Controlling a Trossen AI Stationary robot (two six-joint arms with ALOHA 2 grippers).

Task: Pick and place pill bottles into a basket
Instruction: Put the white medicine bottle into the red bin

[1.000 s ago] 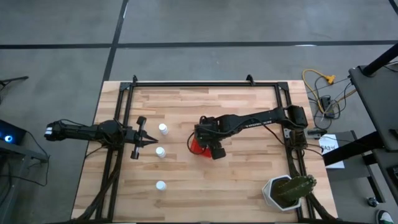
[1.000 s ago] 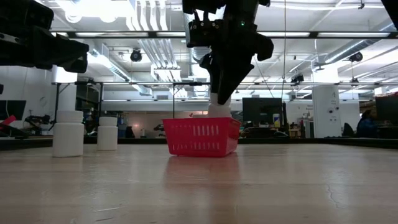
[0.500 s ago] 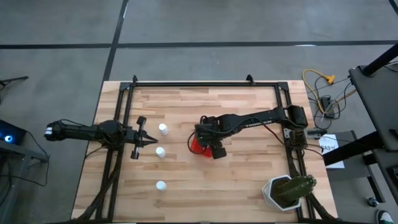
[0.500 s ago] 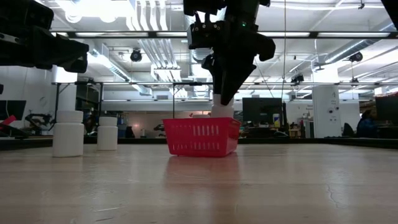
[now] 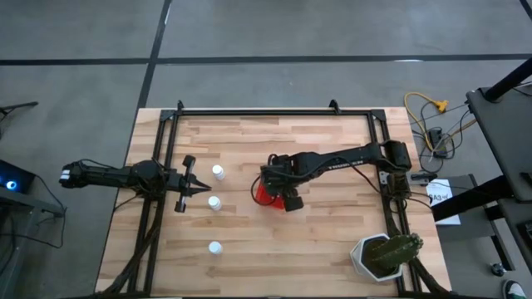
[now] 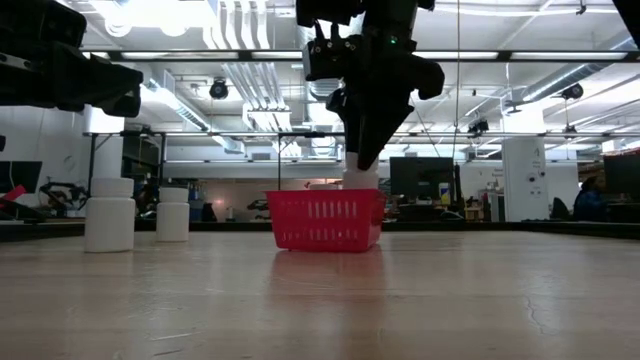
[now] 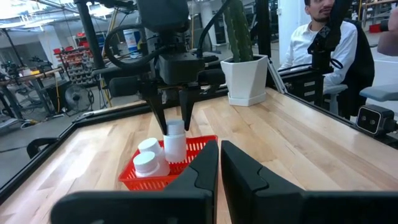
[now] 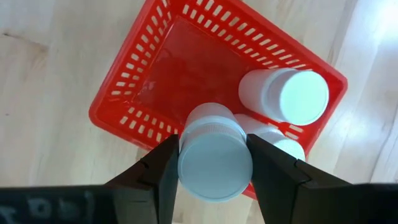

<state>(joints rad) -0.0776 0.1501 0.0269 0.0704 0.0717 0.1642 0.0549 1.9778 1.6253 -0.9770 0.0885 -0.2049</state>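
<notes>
The red basket [image 5: 263,193] stands mid-table and holds two white pill bottles [image 8: 291,94], [image 8: 277,142]. My right gripper [image 5: 279,189] is above it, shut on a third bottle [image 8: 214,163], whose lower end is below the basket's rim [image 6: 325,194]. Three more bottles stand upright on the table on the left [image 5: 218,172], [image 5: 214,202], [image 5: 215,247]. My left gripper [image 5: 204,189] is shut and empty between the first two. It points toward the basket, which also shows in the left wrist view [image 7: 163,174]. My right gripper pinches the bottle's capped top [image 8: 214,186] between its two fingers [image 8: 165,167], one on each side. The fingers come from above and point down. The bottle hangs upright with its lower part inside the basket; I cannot tell whether it touches the basket floor.
A white pot with a green plant [image 5: 384,256] stands at the table's near right corner. A black metal frame [image 5: 274,113] runs along the table's edges. Bare wood lies between the basket and the pot. A person sits beyond the table in the left wrist view [image 7: 323,37].
My right gripper has shifted slightly above the basket, still shut on the bottle, which stays upright.
</notes>
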